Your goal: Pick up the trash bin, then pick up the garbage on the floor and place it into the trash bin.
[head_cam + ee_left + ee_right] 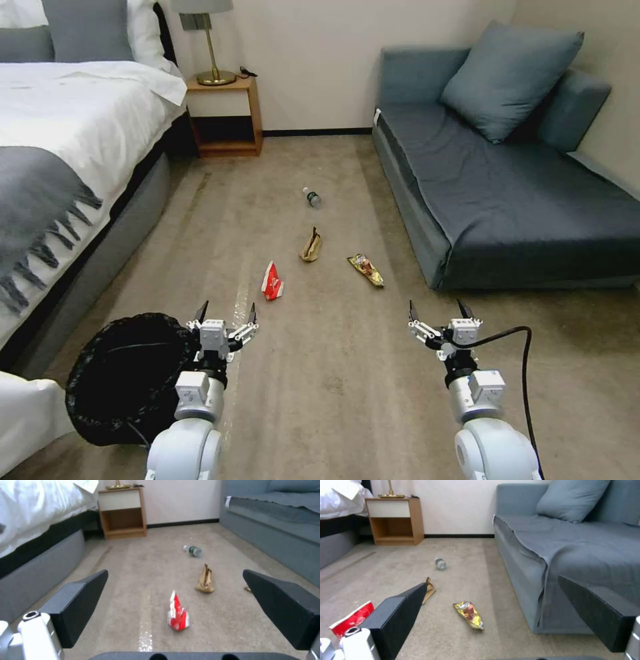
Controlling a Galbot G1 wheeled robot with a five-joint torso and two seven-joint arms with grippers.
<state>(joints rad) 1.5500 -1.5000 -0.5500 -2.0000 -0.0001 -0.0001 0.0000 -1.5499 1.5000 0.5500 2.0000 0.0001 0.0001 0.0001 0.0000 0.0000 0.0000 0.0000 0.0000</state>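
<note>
The bed [73, 120] lines one edge of the carpeted floor [347, 373], the sofa [507, 187] the opposite edge. The trash bin [127, 377] stands on the floor by the bed, just beside the left arm. Both arms hang low over the floor: the left gripper [227, 312] and the right gripper [437, 310] have jaws spread wide, empty. Ahead, mid-floor, lie the red packet [272, 283], gold packet [366, 270], paper wrapper [311, 245], and farthest, the bottle [312, 197].
</note>
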